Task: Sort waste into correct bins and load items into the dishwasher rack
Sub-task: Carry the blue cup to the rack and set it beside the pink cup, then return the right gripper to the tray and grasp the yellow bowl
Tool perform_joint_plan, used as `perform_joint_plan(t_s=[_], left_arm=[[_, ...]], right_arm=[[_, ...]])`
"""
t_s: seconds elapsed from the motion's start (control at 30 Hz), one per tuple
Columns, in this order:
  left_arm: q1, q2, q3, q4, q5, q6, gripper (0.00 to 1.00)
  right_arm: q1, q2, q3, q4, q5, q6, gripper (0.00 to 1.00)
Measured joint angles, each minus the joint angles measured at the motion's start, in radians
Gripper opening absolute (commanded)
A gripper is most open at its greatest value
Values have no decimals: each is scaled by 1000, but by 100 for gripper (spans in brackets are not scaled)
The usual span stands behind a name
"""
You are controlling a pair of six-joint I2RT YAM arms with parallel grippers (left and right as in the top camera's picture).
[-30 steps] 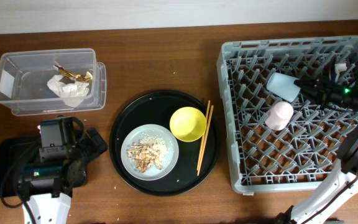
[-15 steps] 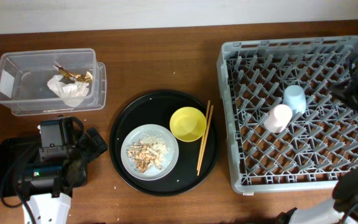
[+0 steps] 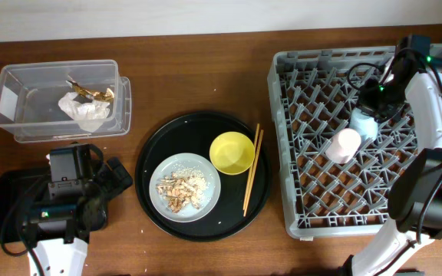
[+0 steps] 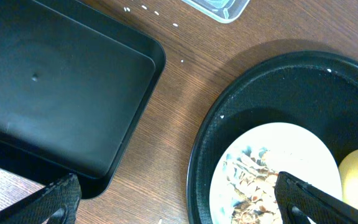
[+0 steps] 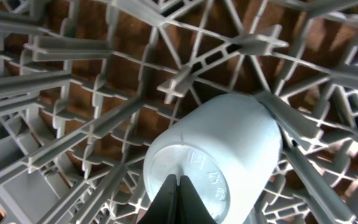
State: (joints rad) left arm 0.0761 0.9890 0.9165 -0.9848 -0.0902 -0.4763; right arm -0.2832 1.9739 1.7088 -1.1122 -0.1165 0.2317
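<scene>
Box: far left, top; wrapper lies inside, so the paper waste looks sorted
Black tray: below box, bare; likely the place meant for scraps
Left gripper: jaws wide, nothing held; hangs over the table between black tray and round tray, within easy reach of the plate
Plate: on round tray; scraps heaped on it, so it needs emptying before loading
Bowl: on round tray just beside plate; mouth up, empty
Chopsticks: side by side at round tray's right edge, just beside bowl
Rack: right; pegs keep cups from rolling
Pink cup: in rack, among pegs
Blue cup: in rack just beside pink cup; tilted, base up, resting free
Right gripper: tips pressed together, empty; just over blue cup's base
</scene>
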Motion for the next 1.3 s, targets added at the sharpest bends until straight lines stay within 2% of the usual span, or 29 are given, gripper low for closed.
perform_joint_plan(t_s=[0.27, 0.33, 0.37, 0.4, 0.43, 0.53, 0.6, 0.63, 0.77, 0.8, 0.87, 0.9, 0.93, 1.03, 1.3], left_arm=[[0, 0, 0, 0, 0, 0, 99], [0, 0, 0, 0, 0, 0, 99], [0, 0, 0, 1, 0, 0, 99], [0, 0, 0, 1, 0, 0, 99], [0, 0, 0, 0, 0, 0, 99], [0, 0, 0, 0, 0, 0, 99], [0, 0, 0, 1, 0, 0, 99], [0, 0, 0, 0, 0, 0, 99], [0, 0, 0, 0, 0, 0, 99], [0, 0, 0, 0, 0, 0, 99], [0, 0, 0, 0, 0, 0, 99], [0, 0, 0, 0, 0, 0, 99], [0, 0, 0, 0, 0, 0, 99], [0, 0, 0, 0, 0, 0, 99], [0, 0, 0, 0, 0, 0, 99]], right_arm=[[-40, -20, 19, -110, 124, 80, 4], [-41, -78, 19, -132, 128, 84, 13], [-41, -140, 19, -158, 115, 78, 28], [-41, -175, 19, -177, 80, 53, 38], [-41, -215, 22, -202, 19, 18, 42], [-41, -327, 25, -376, -256, -112, 43], [-40, -393, 25, -465, -368, -179, 56], [-40, -441, 25, -508, -415, -202, 65], [-36, -542, 25, -581, -492, -232, 66], [-22, -562, 25, -581, -502, -238, 66], [7, -569, 25, -581, -507, -254, 75], [37, -569, 25, -581, -510, -262, 75], [51, -569, 25, -581, -511, -271, 85], [133, -569, 25, -580, -527, -332, 99], [443, -561, 25, -430, -570, -394, 99]])
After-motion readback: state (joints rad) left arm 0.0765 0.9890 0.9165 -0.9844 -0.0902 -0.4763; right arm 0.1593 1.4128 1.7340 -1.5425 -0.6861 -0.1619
